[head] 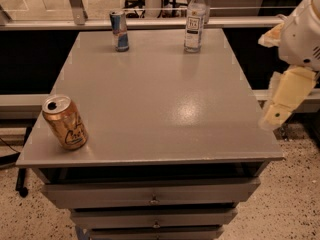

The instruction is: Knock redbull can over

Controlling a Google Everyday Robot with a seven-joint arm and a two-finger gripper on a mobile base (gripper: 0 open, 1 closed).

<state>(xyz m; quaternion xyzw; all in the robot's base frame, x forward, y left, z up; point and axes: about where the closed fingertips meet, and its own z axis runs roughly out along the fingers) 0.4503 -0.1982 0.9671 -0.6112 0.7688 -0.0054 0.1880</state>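
The redbull can (119, 31), slim, blue and silver, stands upright at the far left of the grey table top (155, 99). My gripper (286, 93), white with cream parts, hangs off the table's right edge at mid depth, above the floor. It is far from the can, to its right and nearer the camera, and holds nothing that I can see.
A fatter gold can (65, 123) stands tilted-looking at the near left corner. A clear plastic bottle (194, 21) with a white cap stands at the far right. Drawers (150, 196) sit under the top. A railing (150, 21) and glass run behind the table.
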